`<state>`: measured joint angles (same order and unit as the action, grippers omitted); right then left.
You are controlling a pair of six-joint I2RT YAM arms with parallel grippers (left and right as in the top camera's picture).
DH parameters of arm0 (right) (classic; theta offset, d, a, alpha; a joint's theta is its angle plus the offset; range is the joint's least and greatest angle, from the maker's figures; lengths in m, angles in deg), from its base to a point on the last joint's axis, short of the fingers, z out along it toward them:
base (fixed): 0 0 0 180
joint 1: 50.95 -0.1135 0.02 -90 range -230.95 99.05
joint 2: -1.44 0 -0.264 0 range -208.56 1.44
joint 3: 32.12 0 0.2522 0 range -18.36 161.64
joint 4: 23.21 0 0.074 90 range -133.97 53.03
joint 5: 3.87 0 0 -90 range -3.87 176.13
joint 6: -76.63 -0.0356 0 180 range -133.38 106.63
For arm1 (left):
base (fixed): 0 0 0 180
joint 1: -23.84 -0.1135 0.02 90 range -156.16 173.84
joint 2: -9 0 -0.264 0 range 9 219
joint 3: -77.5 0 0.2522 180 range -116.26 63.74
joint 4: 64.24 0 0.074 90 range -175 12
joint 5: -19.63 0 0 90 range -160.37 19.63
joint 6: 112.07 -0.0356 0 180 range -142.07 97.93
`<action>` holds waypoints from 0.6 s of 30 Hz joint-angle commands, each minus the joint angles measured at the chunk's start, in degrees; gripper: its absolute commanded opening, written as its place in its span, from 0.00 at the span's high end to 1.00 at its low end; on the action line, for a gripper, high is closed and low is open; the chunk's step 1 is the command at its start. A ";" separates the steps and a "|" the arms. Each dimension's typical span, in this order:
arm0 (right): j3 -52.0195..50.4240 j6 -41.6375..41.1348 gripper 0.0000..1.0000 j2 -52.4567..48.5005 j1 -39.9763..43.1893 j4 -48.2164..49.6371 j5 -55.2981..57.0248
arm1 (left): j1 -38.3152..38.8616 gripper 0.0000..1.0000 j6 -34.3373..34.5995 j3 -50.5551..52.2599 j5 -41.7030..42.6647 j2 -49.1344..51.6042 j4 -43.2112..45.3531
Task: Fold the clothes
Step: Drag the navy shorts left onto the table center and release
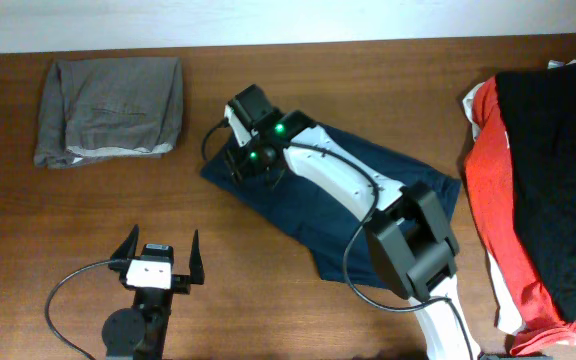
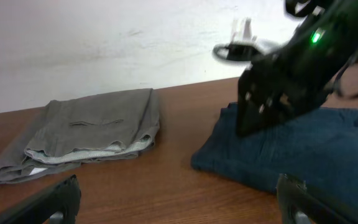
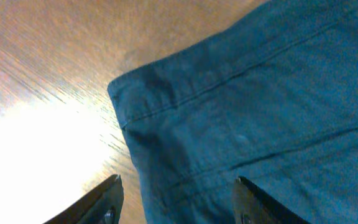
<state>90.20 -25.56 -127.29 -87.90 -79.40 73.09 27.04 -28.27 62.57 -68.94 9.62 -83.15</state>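
Note:
Dark blue trousers [image 1: 313, 205] lie spread on the middle of the wooden table. My right gripper [image 1: 240, 160] hovers over the corner of their leg hem at the left, jaws [image 3: 176, 186] open, one finger over the cloth edge and one over bare wood. The trousers also show in the left wrist view [image 2: 303, 149], with the right arm [image 2: 297, 68] above them. My left gripper [image 1: 160, 250] is open and empty near the front edge, its fingers [image 2: 179, 199] over bare table. Folded grey trousers [image 1: 108, 108] lie at the back left, seen too in the left wrist view [image 2: 86, 134].
A pile of red, black and white clothes [image 1: 543, 190] lies along the right edge of the table. A pale wall [image 2: 104, 43] runs behind the table's far edge.

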 commanded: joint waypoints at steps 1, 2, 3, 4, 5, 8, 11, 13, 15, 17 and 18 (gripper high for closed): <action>1.29 -0.35 0.40 2.49 3.15 -2.82 -1.40 | -0.22 0.00 0.55 0.28 -0.20 -0.26 -0.07; 1.29 -0.37 0.40 2.49 4.22 -3.72 -1.40 | -0.22 0.00 0.52 0.28 -0.20 -0.26 -0.07; 1.29 -0.35 0.40 2.49 5.22 -4.61 -1.40 | -0.22 0.00 0.55 0.28 -0.20 -0.26 -0.07; 1.29 -0.35 0.40 2.49 6.58 -7.39 -1.38 | -0.22 0.00 0.55 0.28 -0.22 -0.26 -0.07; 1.29 -0.35 0.40 2.49 7.54 -9.62 -1.38 | -0.22 0.00 0.55 0.28 -0.22 -0.28 -0.07; 1.29 -0.33 0.40 2.49 10.91 -13.18 -1.38 | -0.22 0.00 0.55 0.28 -0.22 -0.26 -0.07; 1.27 -0.35 0.39 2.45 14.88 -20.96 -1.11 | -0.22 0.00 0.52 0.28 -0.20 -0.26 -0.07; 1.27 -0.44 0.62 2.45 16.44 -29.46 7.52 | -0.22 0.00 0.55 0.28 -0.20 -0.28 -0.07; 1.22 -4.96 0.96 2.45 17.59 -35.12 14.86 | -0.22 0.00 0.52 0.28 -0.20 -0.28 -0.07; -0.90 -6.78 0.96 2.29 18.71 -34.95 16.50 | -0.22 0.00 0.52 0.28 -0.20 -0.28 -0.07; -2.38 -6.80 0.96 2.25 18.69 -32.63 16.00 | -0.22 0.00 0.52 0.28 -0.20 -0.26 -0.07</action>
<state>90.39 -30.15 -126.22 -70.04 -114.50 85.81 27.04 -28.27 62.57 -68.94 9.62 -83.13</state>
